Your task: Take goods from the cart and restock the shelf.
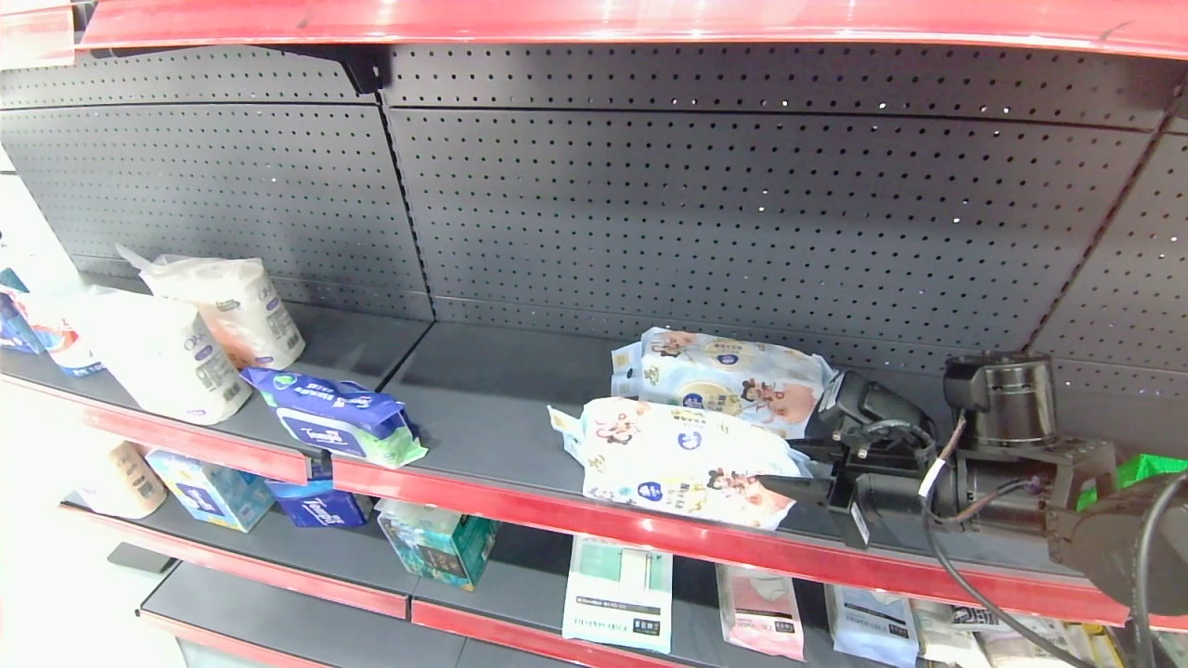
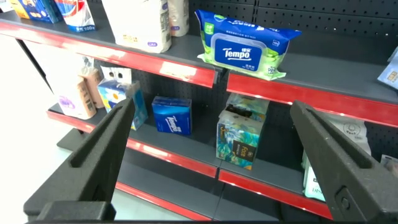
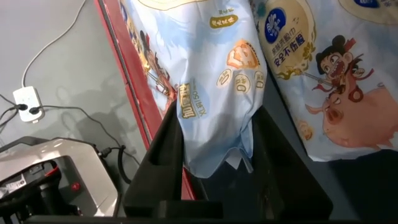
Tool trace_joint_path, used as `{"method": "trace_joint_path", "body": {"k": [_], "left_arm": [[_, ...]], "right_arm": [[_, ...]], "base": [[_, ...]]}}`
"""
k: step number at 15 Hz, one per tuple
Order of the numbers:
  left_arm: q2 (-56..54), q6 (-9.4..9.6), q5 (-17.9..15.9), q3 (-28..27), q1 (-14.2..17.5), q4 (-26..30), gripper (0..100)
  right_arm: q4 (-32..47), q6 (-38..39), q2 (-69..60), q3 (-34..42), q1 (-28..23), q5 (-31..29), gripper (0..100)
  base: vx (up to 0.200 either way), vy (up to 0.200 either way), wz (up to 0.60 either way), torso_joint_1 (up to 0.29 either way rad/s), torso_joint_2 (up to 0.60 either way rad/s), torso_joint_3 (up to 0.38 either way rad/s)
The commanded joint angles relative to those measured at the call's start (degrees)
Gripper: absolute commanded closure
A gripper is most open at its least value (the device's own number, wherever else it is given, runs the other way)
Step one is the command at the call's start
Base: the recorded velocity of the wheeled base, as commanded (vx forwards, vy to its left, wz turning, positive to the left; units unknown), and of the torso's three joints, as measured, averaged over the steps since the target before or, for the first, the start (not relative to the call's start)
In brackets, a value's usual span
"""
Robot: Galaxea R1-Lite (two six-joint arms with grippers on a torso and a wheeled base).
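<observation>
The right tool (image 1: pixel 787 466) pinches the end of the front wipes pack (image 1: pixel 677 455) lying on the shelf (image 1: pixel 483 399) by its red edge, so push it in a bit, then let go gently; the left tool (image 2: pixel 212 106) hangs wide open.

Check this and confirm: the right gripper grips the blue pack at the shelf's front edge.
Not the blue pack: the right gripper grips the front cartoon pack at the shelf's front edge, as the right wrist view shows. The blue pack lies further left, ungripped.

The shelf (image 1: pixel 483 399) bears cartoon packs (image 1: pixel 682 459); blue wipes (image 1: pixel 339 417); white rolls (image 1: pixel 167 353).
</observation>
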Motion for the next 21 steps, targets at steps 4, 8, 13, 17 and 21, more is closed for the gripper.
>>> {"method": "trace_joint_path", "body": {"k": [4,8,13,17,21], "left_arm": [[0.0,0.02,-0.1,0.0,0.0,0.0,0],[0.0,0.02,-0.1,0.0,0.0,0.0,0],[0.0,0.02,0.0,0.0,0.0,0.0,0],[0.0,0.02,-0.1,0.0,0.0,0.0,0],[0.0,0.02,0.0,0.0,0.0,0.0,0]], "right_arm": [[-0.2,0.0,-0.3,-1.4,-0.2,0.1,100],[-0.1,-0.1,-1.0,0.5,-1.2,0.1,100],[-0.1,-0.2,-1.1,0.4,-2.6,0.1,100],[-0.1,-0.8,-1.1,1.0,-3.3,0.1,100],[-0.1,-2.0,-1.1,1.0,-3.8,0.1,100]], "base": [[0.0,0.0,0.0,0.0,0.0,0.0],[0.0,0.0,0.0,0.0,0.0,0.0],[0.0,0.0,0.0,0.0,0.0,0.0],[0.0,0.0,0.0,0.0,0.0,0.0],[0.0,0.0,0.0,0.0,0.0,0.0]]}}
